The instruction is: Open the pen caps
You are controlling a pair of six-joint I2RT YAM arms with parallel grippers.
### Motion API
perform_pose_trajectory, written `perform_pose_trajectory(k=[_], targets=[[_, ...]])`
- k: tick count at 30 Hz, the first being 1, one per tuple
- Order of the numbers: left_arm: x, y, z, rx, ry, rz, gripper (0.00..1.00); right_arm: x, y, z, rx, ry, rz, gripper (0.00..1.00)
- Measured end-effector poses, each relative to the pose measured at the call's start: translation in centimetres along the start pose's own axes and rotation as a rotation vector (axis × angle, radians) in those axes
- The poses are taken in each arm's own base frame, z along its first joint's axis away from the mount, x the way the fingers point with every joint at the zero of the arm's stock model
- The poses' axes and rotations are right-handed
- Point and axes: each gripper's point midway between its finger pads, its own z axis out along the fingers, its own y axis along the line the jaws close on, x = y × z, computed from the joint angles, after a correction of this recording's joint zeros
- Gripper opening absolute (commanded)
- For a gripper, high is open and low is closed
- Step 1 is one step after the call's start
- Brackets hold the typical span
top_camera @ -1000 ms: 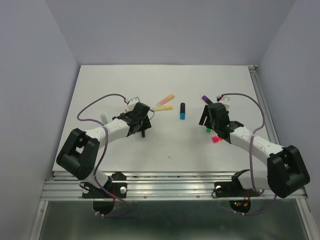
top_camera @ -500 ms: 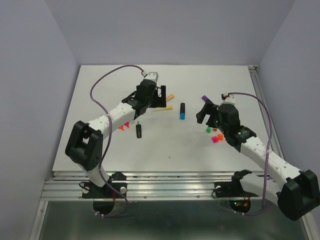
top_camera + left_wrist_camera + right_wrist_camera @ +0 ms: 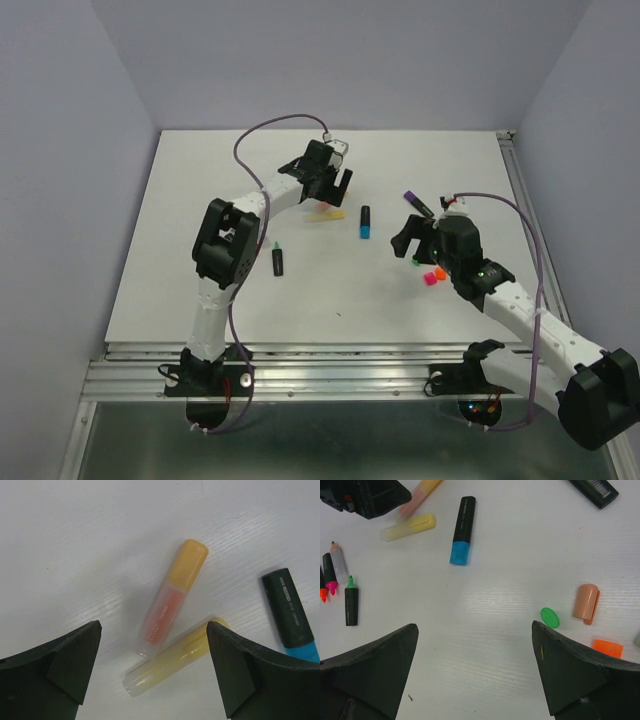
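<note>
My left gripper hangs open over two capped pastel markers that lie touching: an orange one with its orange pen cap and a yellow one. From above, the left gripper stands just behind them. To their right lies a black marker with a blue cap. My right gripper is open over bare table, holding nothing. Right of it lie loose caps: green, peach and orange. A pink cap shows from above.
An uncapped black marker with a green tip lies left of centre. Other uncapped markers lie beside it, hidden from above by the left arm. A black marker with a purple cap lies behind the right gripper. A metal rail runs along the table's right edge.
Both grippers have opened wide. The left arm let go of the green-tipped marker and reached back to the pastel markers. The right gripper rose slightly.
</note>
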Motion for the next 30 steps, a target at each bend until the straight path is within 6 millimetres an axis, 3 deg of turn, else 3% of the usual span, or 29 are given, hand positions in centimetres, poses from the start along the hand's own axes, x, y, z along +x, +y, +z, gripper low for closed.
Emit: perform_pose_trajectory(k=[7,11,14,17,22,25,28,29,30], targets=[[0.2,0.7,3.4,-0.026,0.046,0.045,0.99,0.7,0.1,0.3,-0.008,0.028,-0.002,1.0],[1.5,0.6,4.0,-0.018,0.084,0.054,0.97,0.7,0.2,0.3,-0.013,0.03,-0.002,1.0],[1.8,0.4,4.1,-0.005,0.092,0.063,0.86,0.7,0.2,0.3,-0.013,0.03,-0.002,1.0],[1.8,0.6,4.2,0.001,0.091,0.068,0.63,0.7,0.2,0.3,-0.014,0.031,-0.002,1.0],[2.5,0.7,4.4,0.02,0.103,0.07,0.62,0.7,0.2,0.3,-0.014,0.031,-0.002,1.0],[3.0,0.7,4.7,0.035,0.103,0.069,0.56,0.7,0.3,0.3,-0.017,0.032,-0.002,1.0],[2.9,0.7,4.8,0.041,0.093,0.066,0.4,0.7,0.3,0.3,-0.02,0.034,-0.002,1.0],[2.8,0.7,4.8,0.045,0.089,0.07,0.33,0.7,0.3,0.3,-0.02,0.034,-0.002,1.0],[2.8,0.6,4.8,0.047,0.084,0.067,0.19,0.7,0.3,0.3,-0.02,0.034,-0.002,1.0]])
